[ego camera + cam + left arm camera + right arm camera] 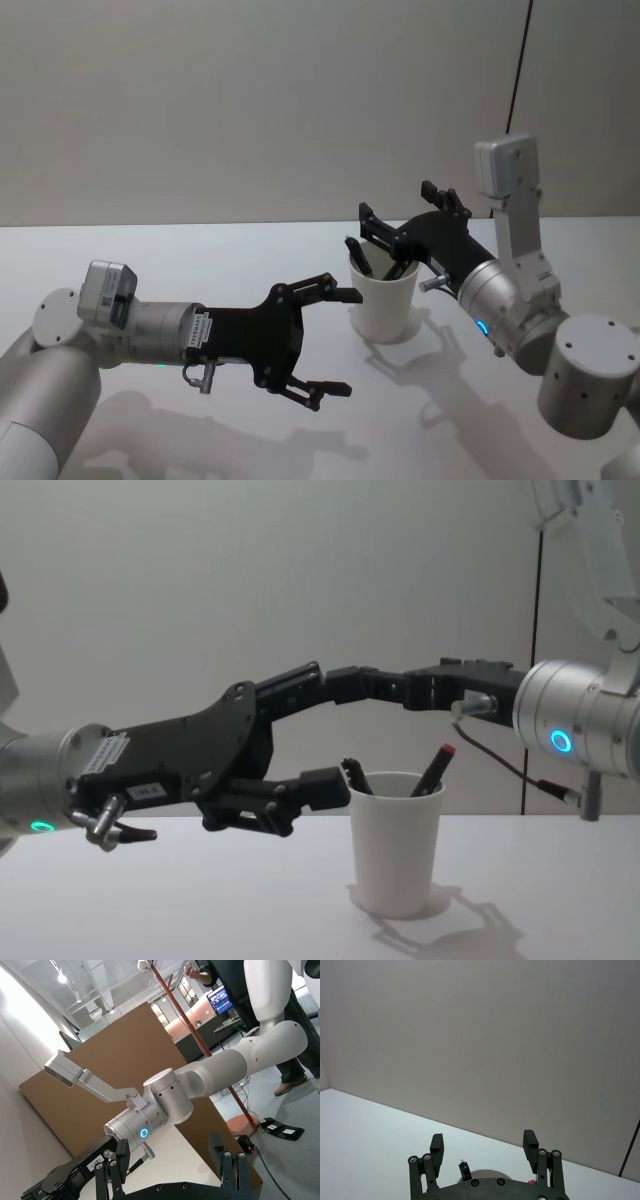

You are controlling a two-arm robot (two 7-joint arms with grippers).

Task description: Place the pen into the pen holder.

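Note:
The pen holder (385, 305) is a white paper cup standing upright on the white table. Two dark pens (360, 258) lean inside it. From the side, one pen (352, 775) is all dark and the other (436, 768) has a red tip. My right gripper (397, 205) hovers just above and behind the cup's rim, open, with nothing between its fingers. A pen tip (465, 1170) pokes up below the right gripper (483, 1138). To the cup's left, my left gripper (345, 342) is open and empty, one finger (325, 783) close to the rim of the pen holder (395, 845).
The white table (250, 260) runs back to a plain grey wall. A black cable (518, 70) hangs down the wall at the right. My right arm's silver forearm (165, 1100) reaches in from the cup's right.

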